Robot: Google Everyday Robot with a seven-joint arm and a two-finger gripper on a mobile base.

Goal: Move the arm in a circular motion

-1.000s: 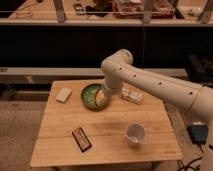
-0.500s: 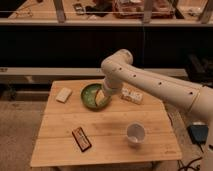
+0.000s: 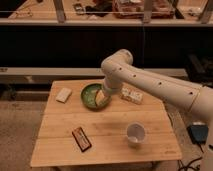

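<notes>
The thick cream-white arm reaches in from the right edge, bends at a rounded elbow and turns downward over the back of the wooden table. Small dark dots run along its side. Its lower end, where the gripper sits, hangs over the green bowl, covering the bowl's right part.
On the table lie a pale sponge-like block at back left, a dark snack bar in front, a white cup at front right and a small white box behind the arm. A dark counter with shelves stands behind.
</notes>
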